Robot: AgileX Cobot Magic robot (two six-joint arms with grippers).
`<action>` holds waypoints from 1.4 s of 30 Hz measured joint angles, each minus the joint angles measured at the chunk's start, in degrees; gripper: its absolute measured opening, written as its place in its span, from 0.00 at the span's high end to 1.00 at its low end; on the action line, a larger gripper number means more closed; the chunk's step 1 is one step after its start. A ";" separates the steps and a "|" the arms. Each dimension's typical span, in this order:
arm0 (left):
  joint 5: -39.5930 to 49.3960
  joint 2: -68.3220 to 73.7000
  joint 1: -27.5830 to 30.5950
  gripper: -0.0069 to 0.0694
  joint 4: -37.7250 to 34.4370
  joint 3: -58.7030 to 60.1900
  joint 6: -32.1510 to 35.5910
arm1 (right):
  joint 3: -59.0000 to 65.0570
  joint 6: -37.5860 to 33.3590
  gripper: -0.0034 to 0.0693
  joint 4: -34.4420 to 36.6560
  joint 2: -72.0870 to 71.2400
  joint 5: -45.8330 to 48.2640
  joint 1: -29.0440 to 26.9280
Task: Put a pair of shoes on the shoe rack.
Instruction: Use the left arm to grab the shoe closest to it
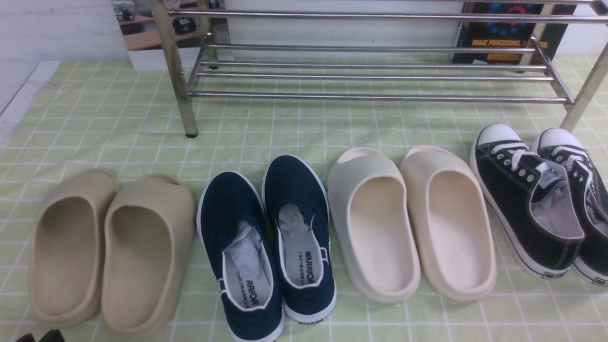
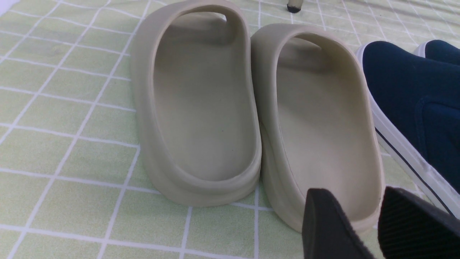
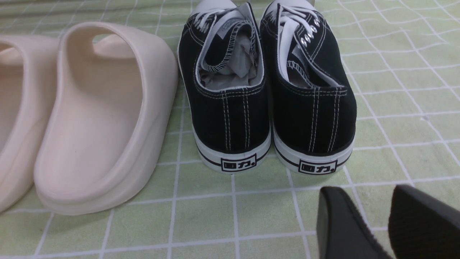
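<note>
**Navy slip-ons [image 1: 228, 209] parked on the cloth, short of the rack**

And we start wide: a green checked cloth [image 1: 118, 118] covers the whole floor of the scene. Across the far side stands the shoe rack [image 1: 375, 76], chrome bars running left to right, its legs planted on the cloth. Nearer to us, four pairs line up in a row, toes pointing at the rack. Far left, the beige slides [image 1: 142, 247]. Just beside them on the right, the navy pair, side by side and touching, paper stuffed inside, grey insoles showing. Next come the cream slides [image 1: 375, 228], and at the far right the black lace-ups [image 1: 522, 199], white toe caps close to the rack's right leg.

Now the tools. The left gripper [image 2: 359, 212] hangs low at the near end of the right-hand beige slide, fingers apart, nothing between them. The right gripper [image 3: 363, 205] sits just behind the heels of the black lace-ups, near side, its fingers also spread and empty.
</note>
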 joint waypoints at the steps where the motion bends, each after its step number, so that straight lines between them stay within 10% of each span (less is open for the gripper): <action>1: -0.62 0.00 0.00 0.60 -1.48 0.00 0.00 | 0.00 0.00 0.62 0.00 0.00 0.00 0.00; 20: -7.17 0.00 0.00 0.60 -51.82 0.00 -4.43 | 0.00 0.00 0.62 0.00 0.00 0.00 0.00; 34: -7.15 0.00 0.00 0.60 -54.63 -3.10 -1.53 | 0.00 0.00 0.62 0.00 0.00 0.00 0.00; 42: 1.47 3.40 0.00 0.70 -41.64 -17.01 10.21 | 0.00 0.00 0.62 0.00 0.00 0.00 0.00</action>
